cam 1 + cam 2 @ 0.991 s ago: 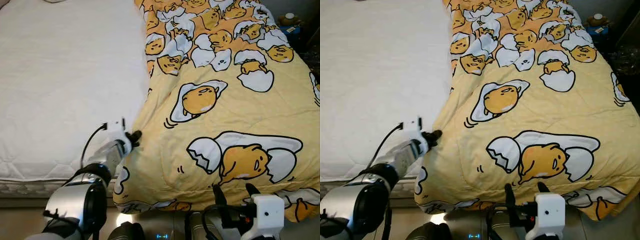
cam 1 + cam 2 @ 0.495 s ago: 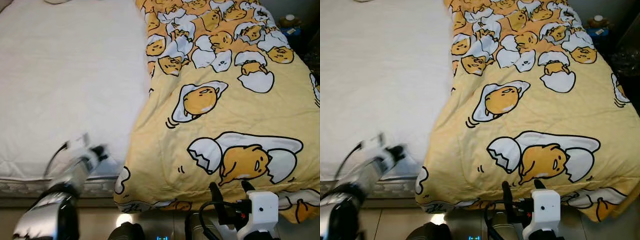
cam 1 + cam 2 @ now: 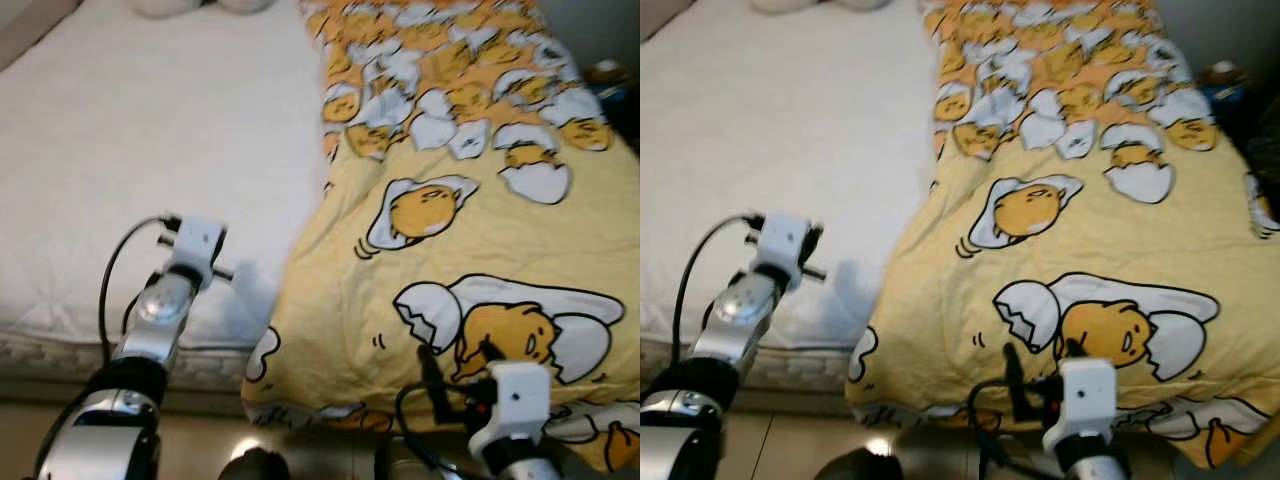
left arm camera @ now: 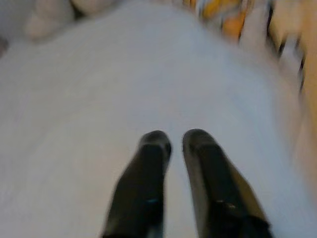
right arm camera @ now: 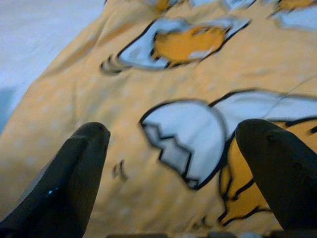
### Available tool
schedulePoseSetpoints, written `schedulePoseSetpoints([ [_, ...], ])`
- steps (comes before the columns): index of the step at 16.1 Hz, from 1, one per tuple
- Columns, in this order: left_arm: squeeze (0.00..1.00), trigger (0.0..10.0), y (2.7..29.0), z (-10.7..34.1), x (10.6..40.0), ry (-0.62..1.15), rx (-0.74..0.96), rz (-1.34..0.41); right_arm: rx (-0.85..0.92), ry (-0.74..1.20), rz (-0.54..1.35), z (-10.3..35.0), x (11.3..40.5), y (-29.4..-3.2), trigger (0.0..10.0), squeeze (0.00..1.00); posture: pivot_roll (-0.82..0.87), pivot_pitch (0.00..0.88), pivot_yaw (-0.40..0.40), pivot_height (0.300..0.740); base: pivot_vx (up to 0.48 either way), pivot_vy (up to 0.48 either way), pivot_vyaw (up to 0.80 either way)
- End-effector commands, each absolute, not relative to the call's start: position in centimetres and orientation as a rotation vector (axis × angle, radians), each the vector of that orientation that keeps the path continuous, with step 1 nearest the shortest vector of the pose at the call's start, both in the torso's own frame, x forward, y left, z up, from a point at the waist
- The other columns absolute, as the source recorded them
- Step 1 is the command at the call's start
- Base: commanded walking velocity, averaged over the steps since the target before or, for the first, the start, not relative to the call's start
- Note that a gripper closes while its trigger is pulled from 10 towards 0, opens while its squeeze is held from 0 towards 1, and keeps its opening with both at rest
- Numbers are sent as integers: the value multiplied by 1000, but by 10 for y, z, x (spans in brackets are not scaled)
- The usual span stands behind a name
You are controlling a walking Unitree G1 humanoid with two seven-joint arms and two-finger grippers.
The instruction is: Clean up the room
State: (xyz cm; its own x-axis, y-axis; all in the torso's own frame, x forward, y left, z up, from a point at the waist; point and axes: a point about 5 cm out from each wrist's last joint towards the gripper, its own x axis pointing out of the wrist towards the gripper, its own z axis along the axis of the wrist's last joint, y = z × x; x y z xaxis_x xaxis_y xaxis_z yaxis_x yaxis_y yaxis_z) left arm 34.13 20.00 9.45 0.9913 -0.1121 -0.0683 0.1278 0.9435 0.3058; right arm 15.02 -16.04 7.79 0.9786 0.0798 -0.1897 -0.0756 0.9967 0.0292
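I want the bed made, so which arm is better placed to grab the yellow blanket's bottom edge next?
Probably the right. The right gripper hangs open right over the yellow blanket near its foot edge, fingers spread above the egg print. The left gripper, fingers nearly together, is over the bare white mattress, beside the blanket.

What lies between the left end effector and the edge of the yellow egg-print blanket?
Bare white mattress; the left eye view shows nothing else between the left end effector and the yellow egg-print blanket.

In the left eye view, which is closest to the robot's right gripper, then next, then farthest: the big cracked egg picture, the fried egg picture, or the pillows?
From the right gripper:
1. Big cracked egg picture, right beside it on the quilt's near end.
2. Fried egg picture, farther up the quilt.
3. Pillows, at the bed's far end.
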Motion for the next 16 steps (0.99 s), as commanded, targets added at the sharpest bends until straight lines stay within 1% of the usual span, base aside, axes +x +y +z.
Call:
schedulePoseSetpoints([
  [1,1000,10000,200,102,340,6,234,-61,10,152,28,83,157,-167,10000,0,-235,30,60,714,0,0,0],
  [2,1000,10000,194,106,331,-31,200,-30,10,105,-11,90,167,-170,10000,0,-223,29,53,714,0,0,0],
  [3,1000,10000,190,107,324,-41,201,-31,18,83,-16,94,172,-170,10000,0,-209,27,49,714,0,0,0],
  [6,1000,10000,173,110,300,-55,189,-64,29,56,1,97,185,-169,10000,0,-165,13,34,714,0,0,0],
  [7,1000,10000,173,110,300,-55,189,-64,29,56,1,97,185,-169,10000,0,-165,13,34,714,0,0,0],
  [9,1000,10000,165,104,288,3,176,-76,45,52,4,95,197,-167,10000,0,-147,0,28,714,0,0,0],
  [10,1000,10000,164,106,289,4,179,-78,48,48,8,95,200,-166,10000,0,-144,0,27,714,0,0,0],
  [12,1000,10000,157,111,302,6,196,-121,47,42,5,94,205,-167,10000,0,-150,0,30,714,0,0,0],
  [13,1000,10000,149,107,308,53,204,-215,47,39,4,94,207,-167,10000,0,-151,0,31,714,0,0,0],
  [15,1000,10000,158,114,319,35,200,-168,48,20,-15,96,214,-168,10000,0,-169,0,37,714,0,0,0],
  [16,1000,10000,157,113,319,37,203,-168,54,15,-38,96,215,-171,10000,0,-176,0,41,714,0,0,0],
])
